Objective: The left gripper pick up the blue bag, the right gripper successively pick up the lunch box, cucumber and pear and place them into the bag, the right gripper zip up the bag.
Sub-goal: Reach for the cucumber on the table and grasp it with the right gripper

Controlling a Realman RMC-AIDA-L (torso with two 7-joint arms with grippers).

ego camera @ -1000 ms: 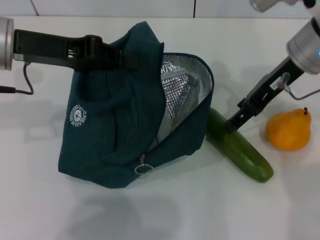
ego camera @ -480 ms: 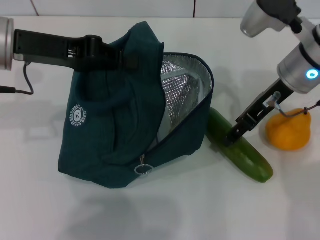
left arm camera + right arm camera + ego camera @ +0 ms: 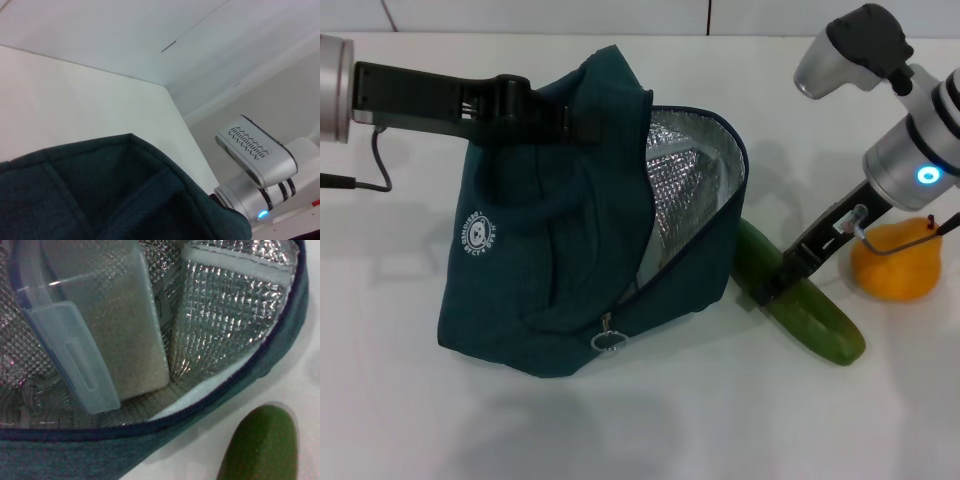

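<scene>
Cucumber (image 3: 800,300) step: right pincer (image 3: 768,290) down on it at bag's (image 3: 550,270) 3 o'clock (finger state unclear), left pincer (image 3: 535,105) clamping bag top; next, secure grip and lift.

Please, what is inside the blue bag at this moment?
Inside the blue bag, the right wrist view shows the lunch box standing against the foil lining. The bag's wall doesn't hide its lowest corners. The cucumber and pear lie outside.

My left arm's black two-fingered claw (image 3: 565,118) is stretched in from the far left, fingers clamped. My right black claw (image 3: 767,290) angles down low, right of centre.
</scene>
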